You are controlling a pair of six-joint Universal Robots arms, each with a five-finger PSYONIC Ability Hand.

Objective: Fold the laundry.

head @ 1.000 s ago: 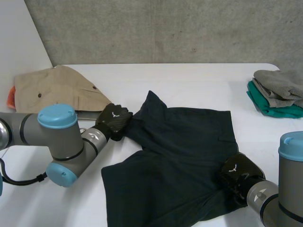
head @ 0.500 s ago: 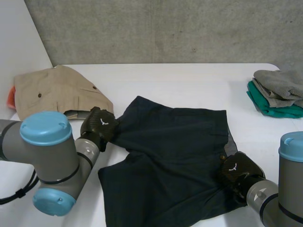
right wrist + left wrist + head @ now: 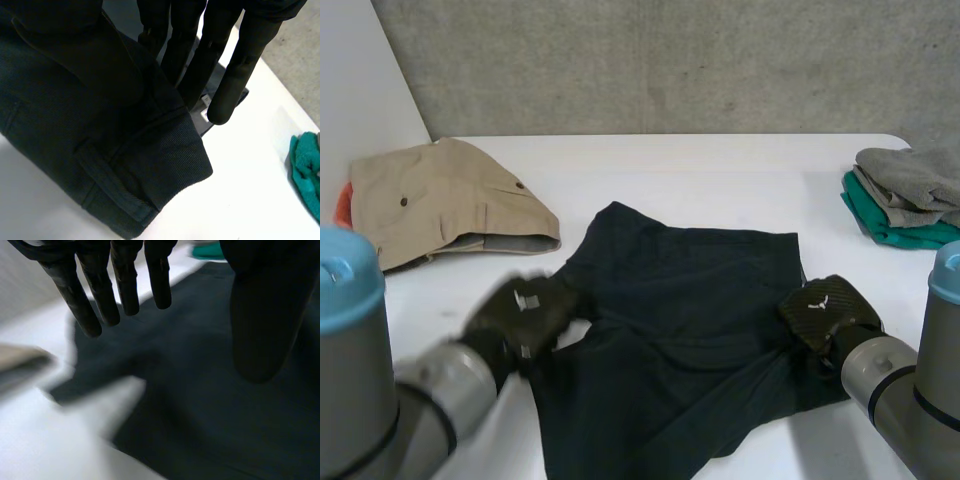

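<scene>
The left hand is blurred at lower left, contact unclear; its fingers are straight and spread over the left edge of the dark shorts; the right hand pinches their right edge between thumb and straight fingers; the shorts lie at the centre of the white table.

Shorts centre, apparently trousers left, stack right.

No words or numbers can be read. The right hand bears a small white emblem without letters.
</scene>
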